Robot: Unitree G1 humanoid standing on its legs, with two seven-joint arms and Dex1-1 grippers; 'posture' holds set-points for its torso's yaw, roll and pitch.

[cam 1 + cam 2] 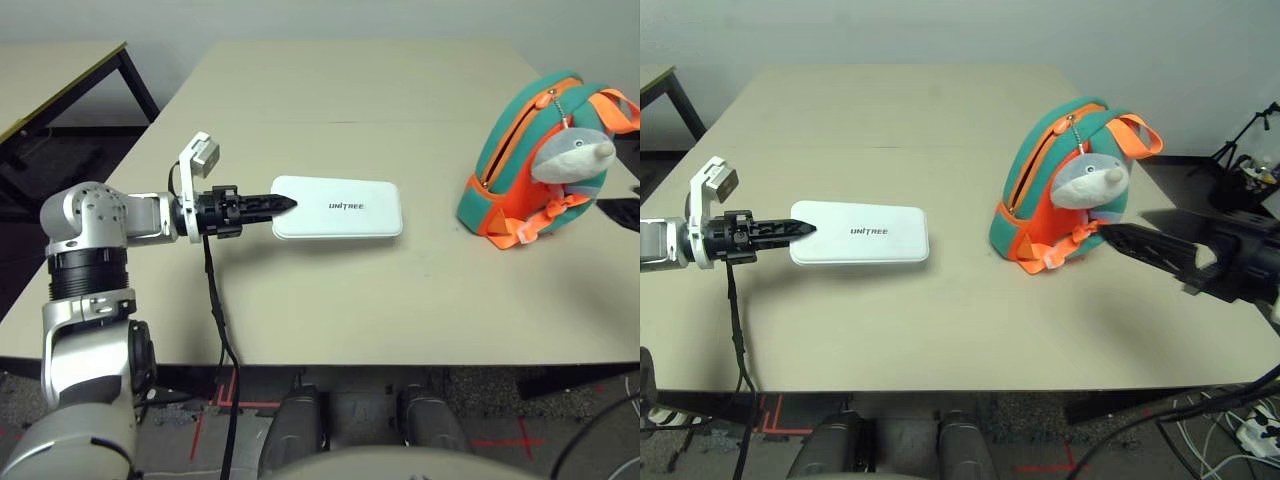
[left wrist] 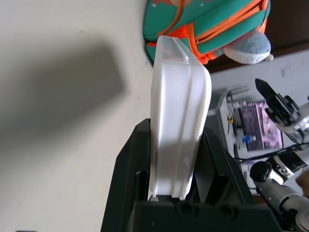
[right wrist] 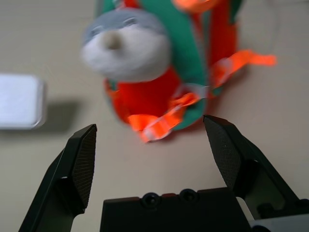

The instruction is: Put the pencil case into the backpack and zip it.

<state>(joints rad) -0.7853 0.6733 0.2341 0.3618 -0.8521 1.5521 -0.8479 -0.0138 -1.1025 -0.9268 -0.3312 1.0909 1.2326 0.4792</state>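
Left end effector (image 1: 288, 205) clamps the pencil case (image 1: 345, 215) at nine o'clock, probably stiff, light, slippery; right end effector (image 3: 150, 122) gapes.

Pencil case (image 1: 337, 208): plain white, dark letters on top. Backpack (image 1: 520, 160): green-blue, bright orange front, orange zipper edge, orange straps. Toy animal (image 1: 573, 156): grey on top, white below, light brown nose. Table (image 1: 330, 300): plain light tan. Wall (image 1: 890, 30): plain pale grey. Floor (image 1: 1010, 440): dark grey, red lines.
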